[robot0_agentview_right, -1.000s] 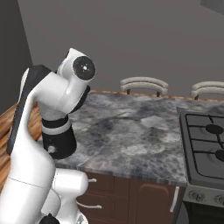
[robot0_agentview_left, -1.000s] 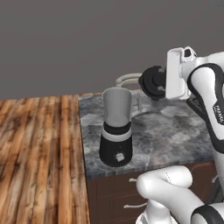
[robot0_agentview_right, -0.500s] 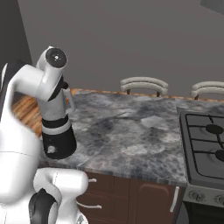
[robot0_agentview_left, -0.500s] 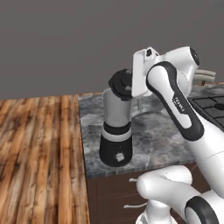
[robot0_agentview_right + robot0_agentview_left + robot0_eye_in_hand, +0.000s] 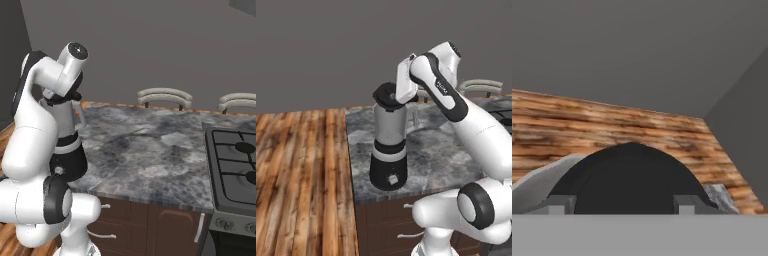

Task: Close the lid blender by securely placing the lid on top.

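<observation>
- Lid [image 5: 387, 93]: black disc, tilted on edge, sitting at the top of the blender [image 5: 389, 145] jar's mouth, not yet flat on the rim. In the hand view the lid [image 5: 629, 180] is showing as a dark dome right in front of the camera.
- Pincer [image 5: 398, 95]: closing on the lid from the side; in the hand view the two fingertips [image 5: 559, 204] are flanking the disc, one at each edge, so it is gripping the lid. Jaws standing about a lid's width apart.
- Change: a second ago the hand was carrying the lid off to the right of the jar, well apart from it; half a second ago it was swinging in beside the jar top. Now the lid is arriving over the mouth. The blender itself is standing where it stood.
- Meaning, as a judgement: carry phase is ending, seating phase is starting. The lid is looking too tilted to seat; the wrist probably needs levelling before pressing down.
- Blender: standing upright near the left front corner of the grey marbled table [image 5: 436, 155], black base with white button facing forward.
- Further out: wooden floor [image 5: 301, 170] lying left of the table; stove [image 5: 235, 160] sitting at the table's right end; two chair backs [image 5: 165, 97] beyond the far edge.
</observation>
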